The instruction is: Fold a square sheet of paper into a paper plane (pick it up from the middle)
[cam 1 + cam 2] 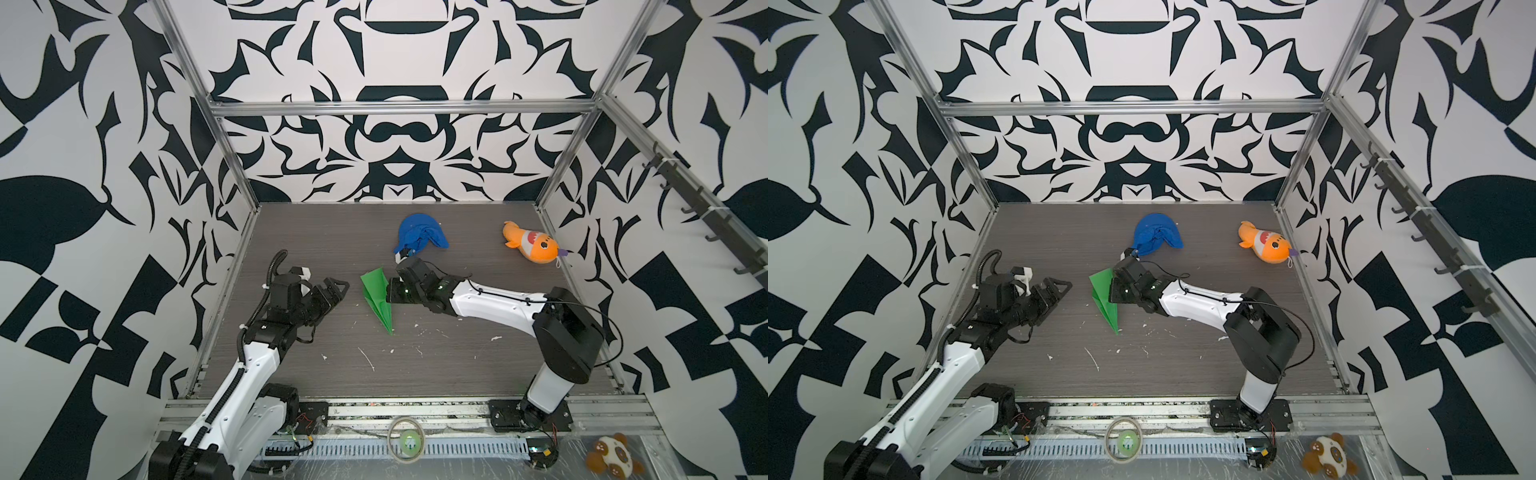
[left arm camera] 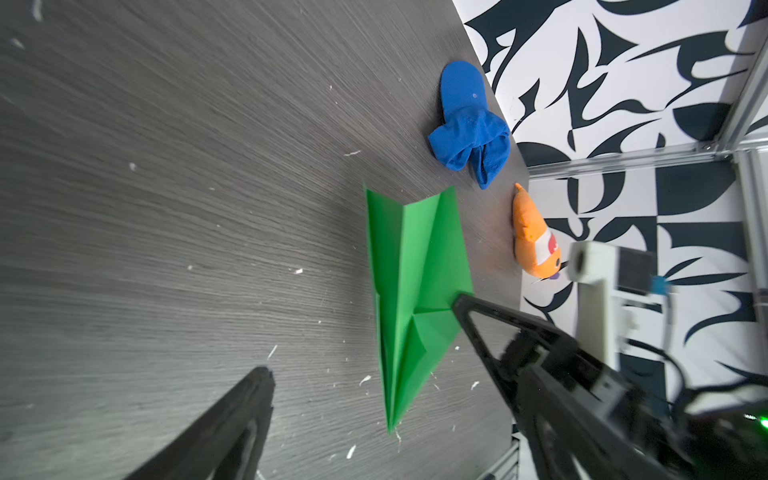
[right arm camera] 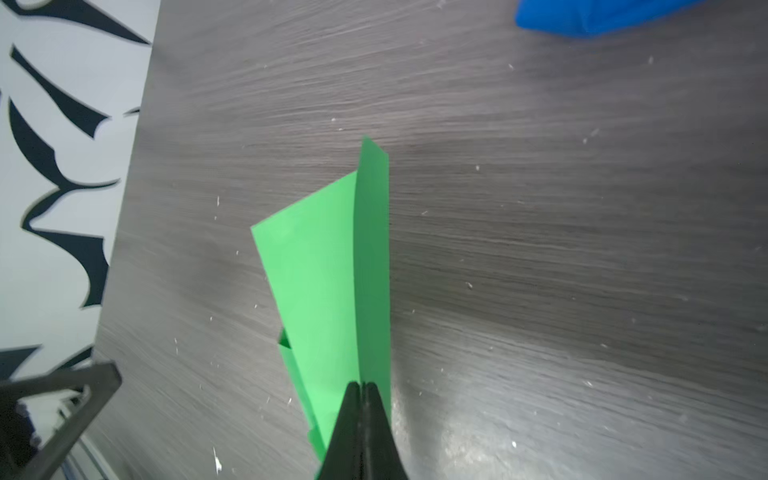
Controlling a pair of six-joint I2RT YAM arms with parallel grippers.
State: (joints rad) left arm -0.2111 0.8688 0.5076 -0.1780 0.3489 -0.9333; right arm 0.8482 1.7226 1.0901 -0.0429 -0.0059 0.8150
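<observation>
The square sheet of paper shows only in folded form, as the bright green paper plane (image 1: 376,297) (image 1: 1104,299) in the middle of the dark table. Its nose points toward the front edge. My right gripper (image 1: 389,293) (image 1: 1111,291) is shut on the plane's raised centre ridge; in the right wrist view the black jaws (image 3: 362,384) pinch the green paper plane (image 3: 328,270). My left gripper (image 1: 334,291) (image 1: 1059,287) stands open to the plane's left, apart from it. In the left wrist view the plane (image 2: 411,291) lies ahead of the wide-apart fingers (image 2: 249,399).
A blue cloth lump (image 1: 419,235) (image 1: 1156,235) lies behind the right gripper. An orange plush fish (image 1: 532,243) (image 1: 1266,245) is at the back right by the frame post. White scraps (image 1: 365,357) dot the table. A tape roll (image 1: 405,442) and a brown plush toy (image 1: 615,457) sit beyond the front rail.
</observation>
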